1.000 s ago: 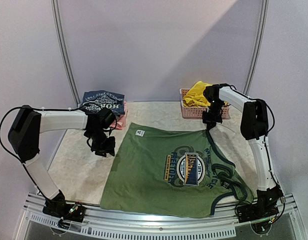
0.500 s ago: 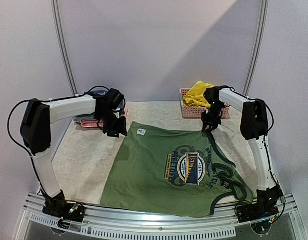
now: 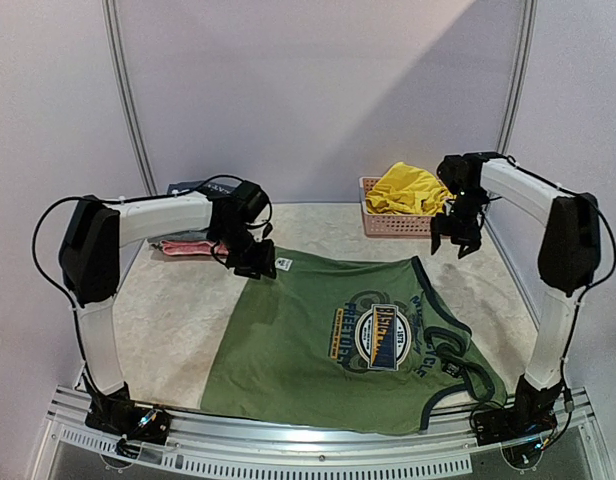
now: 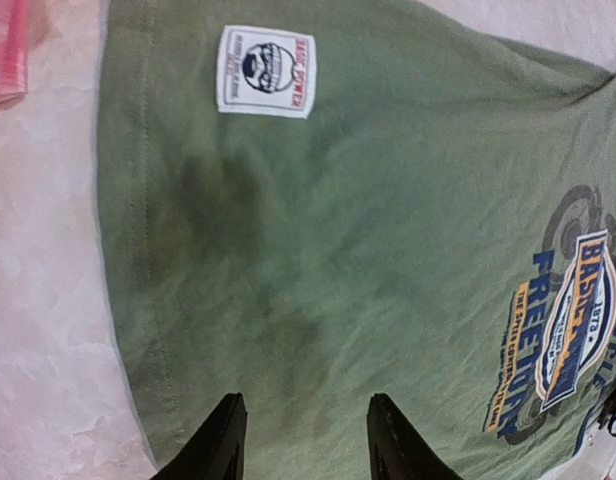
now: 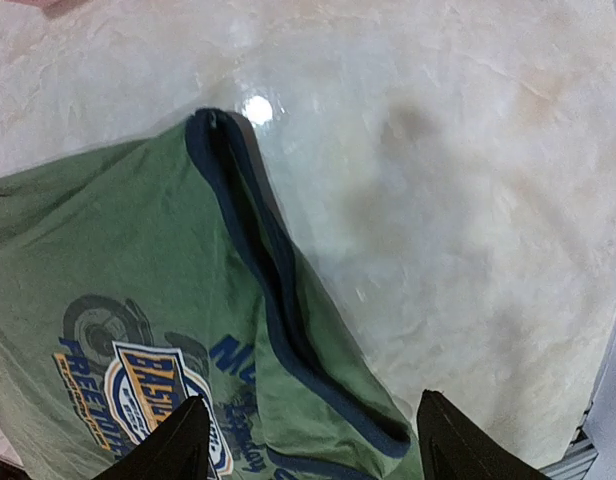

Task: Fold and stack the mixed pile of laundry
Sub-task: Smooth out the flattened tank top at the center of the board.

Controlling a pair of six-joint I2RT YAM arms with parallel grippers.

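Laundry pile: an olive-green sleeveless shirt (image 3: 358, 340) with dark navy trim and a blue-and-yellow round logo lies spread flat, logo up, across the middle of the table. Bright yellow shorts (image 3: 408, 187) sit heaped in a pink plastic lattice basket (image 3: 403, 224) at the far right.
Left gripper (image 3: 256, 262): poised over the shirt's far-left hem corner, near a small white sewn label (image 4: 265, 70). Its fingers are partly apart, with nothing between them.
Right gripper (image 3: 456, 238): raised over bare tabletop just in front of the basket, beside the shirt's far-right corner. Its fingers are spread wide and empty.
Surface: a pale, marbled beige tabletop (image 3: 168, 320), glossy enough to catch a lamp's glare. A ribbed aluminium rail (image 3: 318, 458) runs along the near edge.
Far left: a folded pink cloth (image 3: 183, 246) lies by the left arm, just off the shirt's hem.
Room: plain lilac-white walls (image 3: 318, 90), with two curved grey metal tubes (image 3: 128, 110) rising behind the table.
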